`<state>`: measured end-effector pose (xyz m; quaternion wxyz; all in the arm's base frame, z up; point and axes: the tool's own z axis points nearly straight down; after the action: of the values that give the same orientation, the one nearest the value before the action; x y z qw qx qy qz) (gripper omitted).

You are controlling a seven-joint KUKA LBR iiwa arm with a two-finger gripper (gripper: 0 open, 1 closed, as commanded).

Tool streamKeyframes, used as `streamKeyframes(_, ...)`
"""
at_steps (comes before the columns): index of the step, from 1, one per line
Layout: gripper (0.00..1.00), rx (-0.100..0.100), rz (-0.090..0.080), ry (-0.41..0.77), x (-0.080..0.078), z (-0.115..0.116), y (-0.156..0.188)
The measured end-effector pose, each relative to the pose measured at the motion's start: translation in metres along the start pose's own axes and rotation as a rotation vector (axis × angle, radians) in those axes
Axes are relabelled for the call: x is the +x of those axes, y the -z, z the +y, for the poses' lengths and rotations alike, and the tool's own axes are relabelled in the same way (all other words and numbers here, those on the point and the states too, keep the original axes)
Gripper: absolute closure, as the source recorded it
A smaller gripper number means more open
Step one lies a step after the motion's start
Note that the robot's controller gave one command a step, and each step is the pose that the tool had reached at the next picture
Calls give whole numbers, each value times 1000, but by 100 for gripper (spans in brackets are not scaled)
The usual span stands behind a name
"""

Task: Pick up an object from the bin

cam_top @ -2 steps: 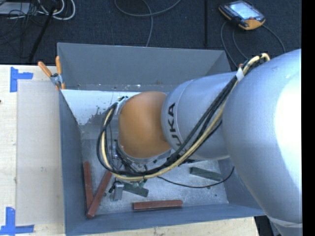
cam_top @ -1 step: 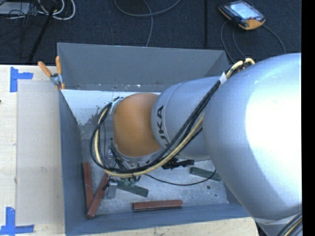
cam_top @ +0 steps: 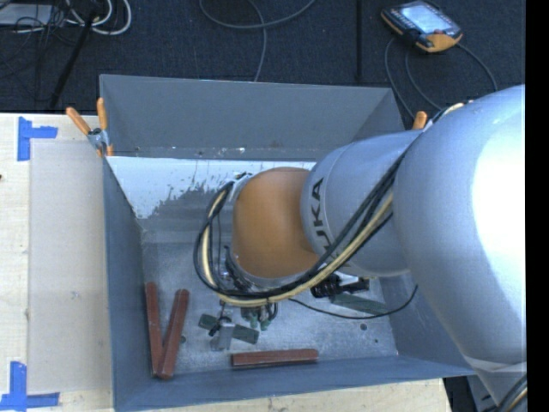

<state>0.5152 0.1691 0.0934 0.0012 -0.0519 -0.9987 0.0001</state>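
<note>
- Low over the middle of the bin [cam_top: 124, 299], toward its near wall: my gripper [cam_top: 244, 314], mostly tucked beneath the round orange cover [cam_top: 270, 221] on my wrist.
- How wide the gripper stands, and whether it has hold of anything: cannot tell, since the cover hides it.
- Black and yellow cables [cam_top: 206, 243] loop round the cover's left side and run back along my arm to the right.
- Nearest thing: a small cluster of grey scraps [cam_top: 225, 331], flat and angular, on the floor just below and left of the gripper. Touching it or apart, cannot tell.
- Flat brown stick [cam_top: 274, 359] lies along the near wall, just beside the scraps, apart from them.
- Left brown stick [cam_top: 153, 329] and slanted brown stick [cam_top: 174, 329] lie at the bin's left side. Their near ends meet in a narrow V by the corner.
- Dark grey piece [cam_top: 347, 297] sits right of the gripper, partly hidden beneath my arm.
</note>
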Motion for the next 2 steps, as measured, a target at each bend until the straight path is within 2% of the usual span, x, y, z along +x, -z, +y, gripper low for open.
streamKeyframes(1, 100, -1, -2, 160, -38, -18, -24)
streamKeyframes(2, 100, -1, -2, 159, -38, -18, -24)
